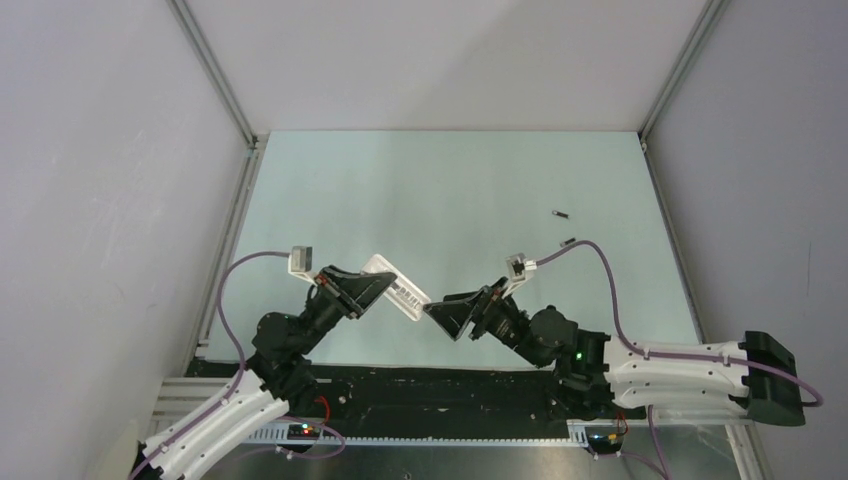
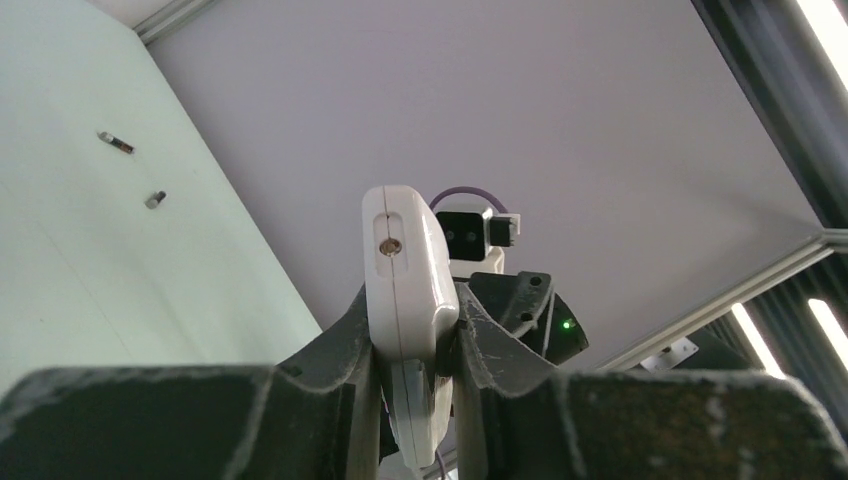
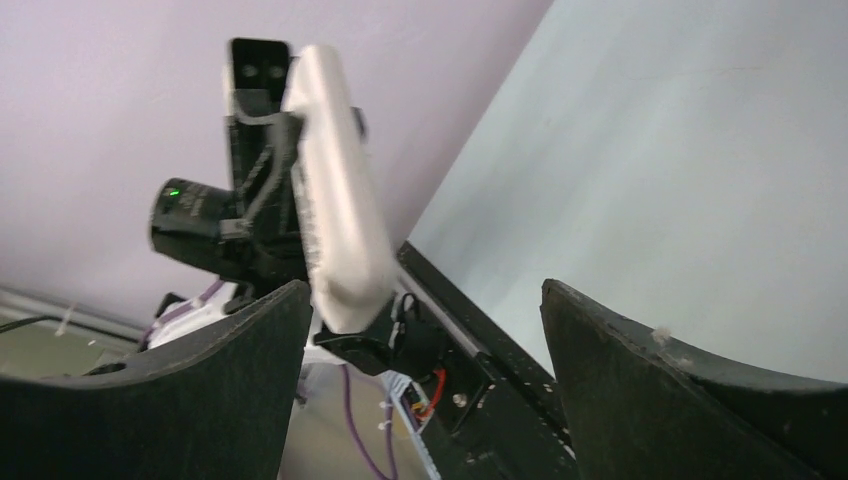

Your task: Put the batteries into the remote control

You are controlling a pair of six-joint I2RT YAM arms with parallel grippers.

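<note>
My left gripper [image 1: 375, 290] is shut on the white remote control [image 1: 395, 287], held in the air above the table's near edge; in the left wrist view the remote [image 2: 405, 290] stands edge-on between the fingers. My right gripper [image 1: 440, 315] is open and empty, just right of the remote's tip. In the right wrist view the remote [image 3: 335, 210] shows ahead, near the left finger [image 3: 220, 390]. Two batteries, small dark cylinders, lie on the table at the far right [image 1: 560, 213] [image 1: 567, 241]; they also show in the left wrist view [image 2: 116, 143] [image 2: 155, 200].
The pale green table [image 1: 450, 190] is walled by white panels with aluminium rails at the left and right edges. A black strip with cables and electronics [image 1: 420, 400] runs along the near edge between the arm bases.
</note>
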